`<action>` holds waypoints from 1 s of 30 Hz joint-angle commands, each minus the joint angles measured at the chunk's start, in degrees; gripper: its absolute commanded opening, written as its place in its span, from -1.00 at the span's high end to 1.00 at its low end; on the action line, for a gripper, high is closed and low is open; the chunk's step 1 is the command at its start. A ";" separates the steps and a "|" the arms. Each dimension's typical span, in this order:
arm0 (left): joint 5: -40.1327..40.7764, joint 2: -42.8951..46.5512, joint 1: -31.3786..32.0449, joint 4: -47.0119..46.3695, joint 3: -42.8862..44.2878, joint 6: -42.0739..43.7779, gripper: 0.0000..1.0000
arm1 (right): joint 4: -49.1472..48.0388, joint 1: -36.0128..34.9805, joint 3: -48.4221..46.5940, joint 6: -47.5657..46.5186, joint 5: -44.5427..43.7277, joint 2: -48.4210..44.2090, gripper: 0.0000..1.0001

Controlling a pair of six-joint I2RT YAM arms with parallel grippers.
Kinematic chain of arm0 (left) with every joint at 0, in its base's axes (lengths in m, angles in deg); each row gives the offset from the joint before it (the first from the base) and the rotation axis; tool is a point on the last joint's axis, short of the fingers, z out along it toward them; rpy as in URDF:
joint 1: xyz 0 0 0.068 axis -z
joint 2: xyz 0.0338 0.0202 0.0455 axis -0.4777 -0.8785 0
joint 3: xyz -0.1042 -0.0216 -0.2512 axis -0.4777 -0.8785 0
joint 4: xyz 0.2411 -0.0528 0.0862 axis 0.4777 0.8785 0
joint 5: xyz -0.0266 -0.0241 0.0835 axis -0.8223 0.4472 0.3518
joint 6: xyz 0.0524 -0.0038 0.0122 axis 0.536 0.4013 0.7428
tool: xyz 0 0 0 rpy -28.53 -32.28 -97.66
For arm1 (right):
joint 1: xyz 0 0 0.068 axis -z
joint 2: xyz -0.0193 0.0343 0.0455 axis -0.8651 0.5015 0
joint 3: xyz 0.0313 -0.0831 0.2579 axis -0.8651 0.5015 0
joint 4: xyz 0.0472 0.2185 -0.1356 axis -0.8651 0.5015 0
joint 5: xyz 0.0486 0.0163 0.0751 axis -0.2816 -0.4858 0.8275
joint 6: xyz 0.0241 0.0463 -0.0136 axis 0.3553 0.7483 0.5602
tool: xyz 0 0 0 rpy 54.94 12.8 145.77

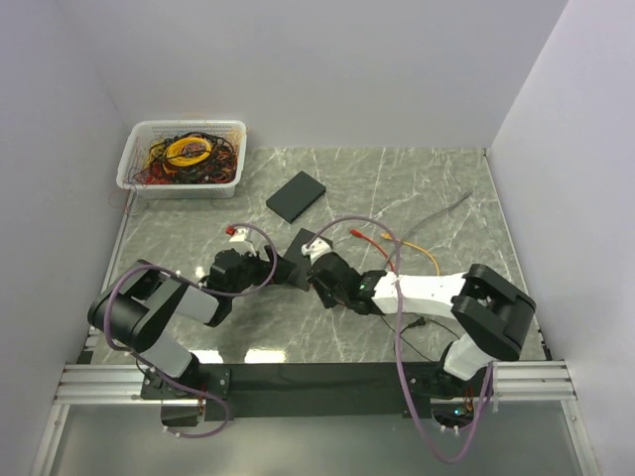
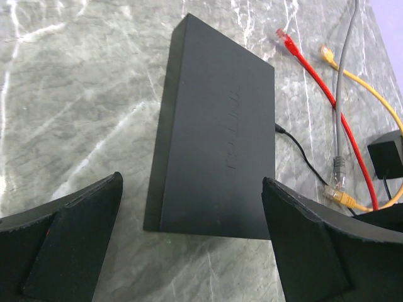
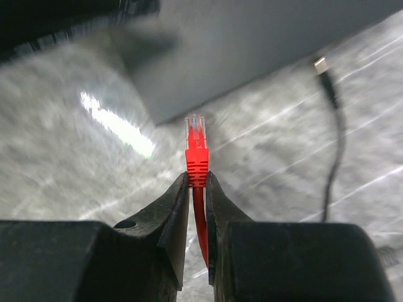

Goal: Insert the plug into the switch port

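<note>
Right gripper is pinching red plug, aiming at switch; left gripper, spread wide, is framing switch, likely to brace.

1. Left arm, above the left end of the base bar: glossy black joint housings with a grey link between them.
2. Right arm, above the bar's right end: black housings, white forearm link.
3. Left purple cable and right purple cable run in loose loops from the bar up each arm.
4. Small green light just below the bar's right end.
5. Left pincer: matte black wedge-shaped fingers.
6. Right pincer: black fingers tapering to thin tips, with a round recess in one finger's base.
</note>
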 commanded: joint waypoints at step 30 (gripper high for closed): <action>-1.48 -3.14 1.21 -1.54 1.96 3.51 -0.88 | 0.27 -1.81 -5.74 -0.57 -4.82 4.18 1.00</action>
